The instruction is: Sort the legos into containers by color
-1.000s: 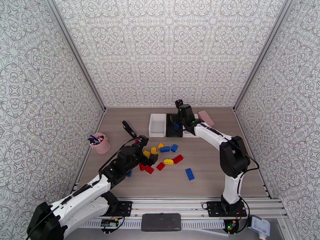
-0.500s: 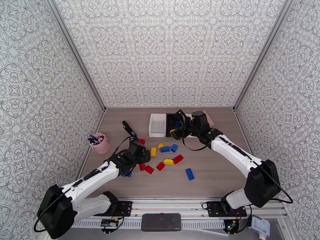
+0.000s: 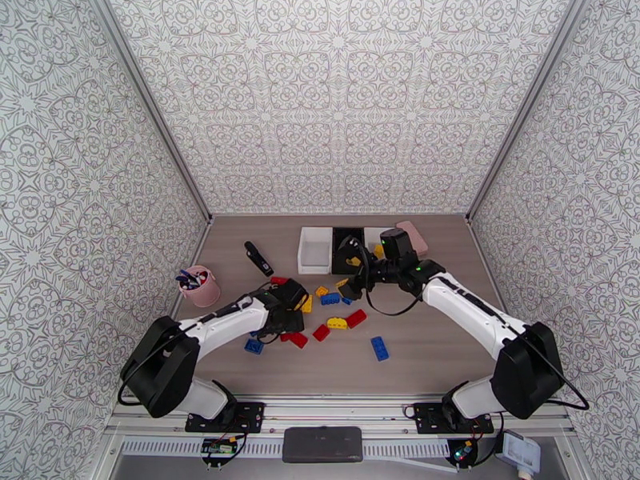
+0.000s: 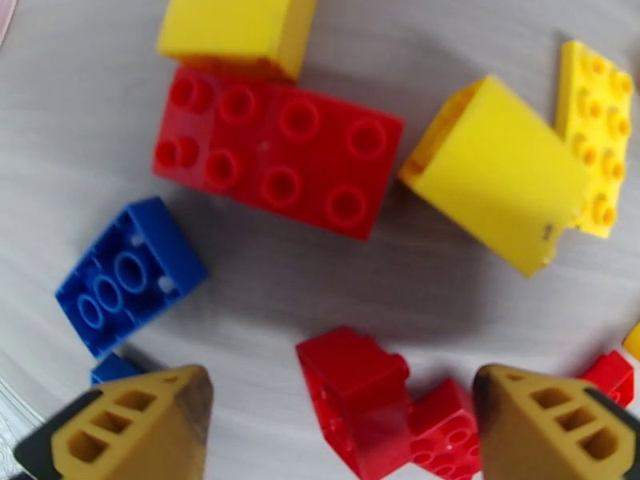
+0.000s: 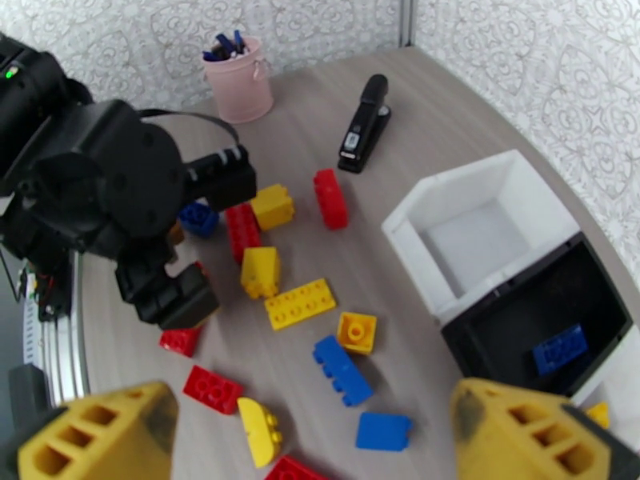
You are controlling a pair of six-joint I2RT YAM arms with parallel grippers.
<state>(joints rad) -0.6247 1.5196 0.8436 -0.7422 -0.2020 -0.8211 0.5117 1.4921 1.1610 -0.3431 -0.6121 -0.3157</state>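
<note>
Although both pincers stand open and hold nothing, the hazards lie in the crowding of the pile. The left gripper (image 4: 340, 430) hangs low over the loose legos (image 3: 332, 310) at the middle of the table (image 3: 432, 346), its fingers wide apart either side of a small red brick (image 4: 356, 394) and not touching it. A second red brick (image 4: 444, 430) lies against the first, so far as can be seen. Closing here would likely catch both, or pinch one by a corner and flick it aside. A long red brick (image 4: 280, 150), a yellow brick (image 4: 496, 174) and an overturned blue brick (image 4: 128, 274) lie near and could be knocked by a descending finger. The right gripper (image 5: 316, 438), likewise spread and empty, hovers above the pile's far side, near the left arm (image 5: 104, 186); two arms working one cluster risk contact. The containers sit in a row at the far edge: the white tray (image 5: 448, 186) looks empty, the black tray (image 5: 488, 346) holds a blue brick (image 5: 560, 350), and the other white tray (image 3: 373, 233) appears to hold yellow. A red piece released carelessly could land in the adjoining black tray, since the walls touch.
</note>
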